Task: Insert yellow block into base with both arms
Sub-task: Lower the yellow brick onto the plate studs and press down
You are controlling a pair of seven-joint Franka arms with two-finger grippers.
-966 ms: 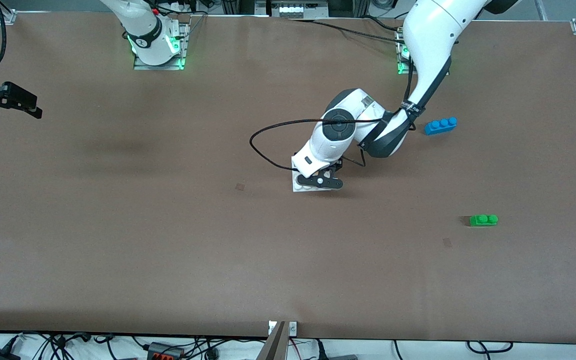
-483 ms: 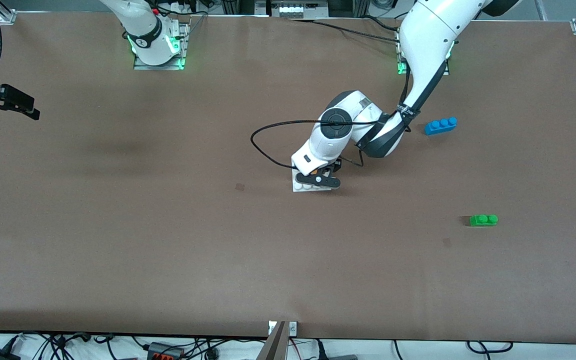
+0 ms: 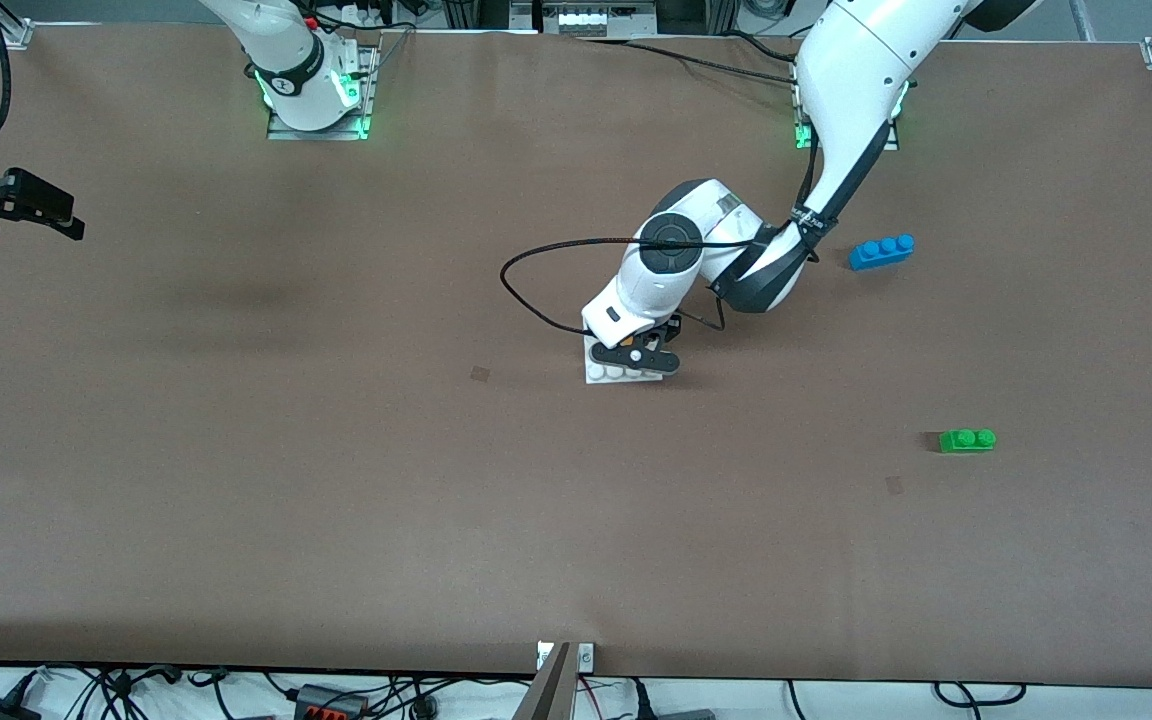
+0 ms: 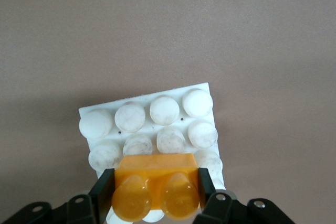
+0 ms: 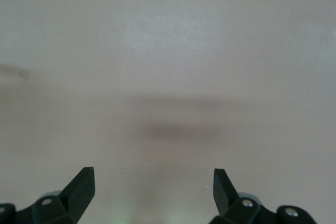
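Blue brick (image 3: 881, 251), green brick (image 3: 967, 440) (well apart).

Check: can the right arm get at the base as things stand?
Probably, though not fully. The right gripper hangs open over bare table at its own end, unobstructed. But the left gripper, shut on the yellow block, covers part of the base.

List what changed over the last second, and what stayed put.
The left gripper, shut on the yellow block, edged slightly farther from the front camera over the base, uncovering more studs at the base's near edge. The right gripper waits, open, barely shifted. The blue brick and green brick stayed put.
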